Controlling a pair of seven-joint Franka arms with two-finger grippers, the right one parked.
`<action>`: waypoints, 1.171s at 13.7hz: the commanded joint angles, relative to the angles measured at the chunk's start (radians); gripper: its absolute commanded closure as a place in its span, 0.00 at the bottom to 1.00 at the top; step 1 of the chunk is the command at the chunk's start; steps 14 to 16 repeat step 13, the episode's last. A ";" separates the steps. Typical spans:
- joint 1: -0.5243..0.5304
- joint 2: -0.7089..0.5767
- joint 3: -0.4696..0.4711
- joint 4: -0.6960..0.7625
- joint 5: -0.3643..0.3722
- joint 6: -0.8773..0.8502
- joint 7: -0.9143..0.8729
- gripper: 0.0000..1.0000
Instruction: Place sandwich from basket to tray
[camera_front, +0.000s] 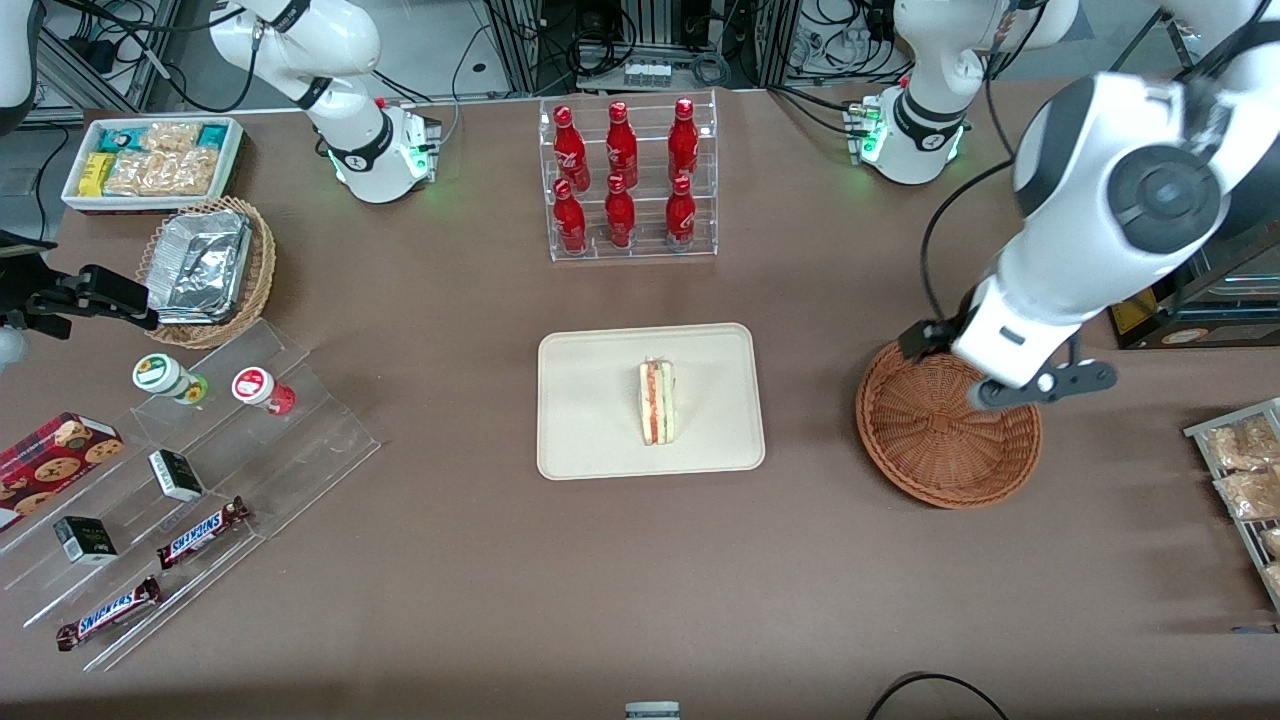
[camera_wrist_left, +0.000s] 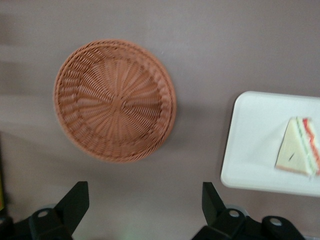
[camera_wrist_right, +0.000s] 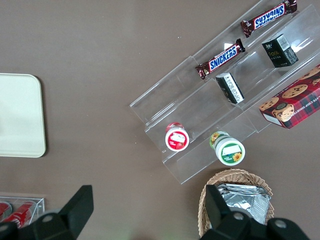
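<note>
The sandwich (camera_front: 657, 402), a pale bread wedge with red-orange and green layers, lies on the cream-beige tray (camera_front: 590, 440) in the middle of the table. It also shows in the left wrist view (camera_wrist_left: 298, 152) on the tray (camera_wrist_left: 250, 150). The round reddish-brown wicker basket (camera_front: 945, 435) stands empty toward the working arm's end of the table, and its inside shows in the left wrist view (camera_wrist_left: 114, 100). My left gripper (camera_front: 945, 345) hangs high above the basket's rim farthest from the front camera. It is open and empty (camera_wrist_left: 144, 202), with brown table between its fingers.
A clear rack of red bottles (camera_front: 628, 180) stands farther from the front camera than the tray. Toward the parked arm's end are a tan basket with a foil container (camera_front: 205, 265), a white snack box (camera_front: 150, 160) and an acrylic stand (camera_front: 190, 500) with snacks. Packaged snacks (camera_front: 1245, 470) lie at the working arm's end.
</note>
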 joint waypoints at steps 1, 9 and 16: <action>0.069 -0.081 -0.030 -0.035 -0.022 -0.108 0.140 0.00; 0.122 -0.167 0.025 -0.011 -0.023 -0.311 0.303 0.00; 0.121 -0.173 0.049 -0.008 -0.025 -0.325 0.303 0.00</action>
